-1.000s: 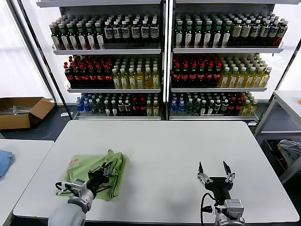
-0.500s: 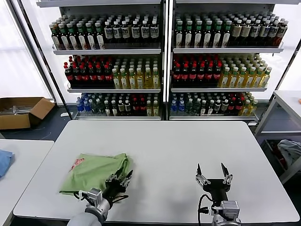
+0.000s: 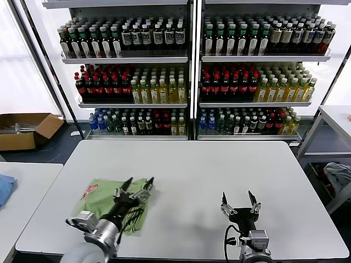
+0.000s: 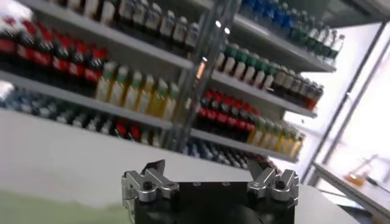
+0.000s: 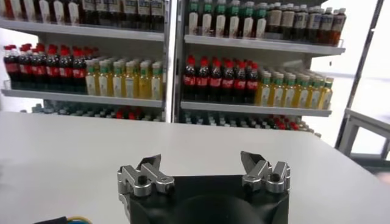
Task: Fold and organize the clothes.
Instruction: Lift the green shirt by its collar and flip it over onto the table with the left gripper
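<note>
A white tabletop point(image 3: 192, 170) stands before 2 shelving units point(image 3: 189, 71) packed with bottles. The light green polo shirt point(image 3: 104, 200), folded into a rough rectangle with a red print showing at one corner, lies near the tabletop's front left corner. The left gripper point(image 3: 137, 185) hovers over the shirt's right edge, fingers spread, holding nothing. The right gripper point(image 3: 238, 201) waits near the front edge, right of centre, fingers spread and empty.

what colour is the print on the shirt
Red and white, on the light green polo shirt; only its corner shows, best in the head view.
</note>
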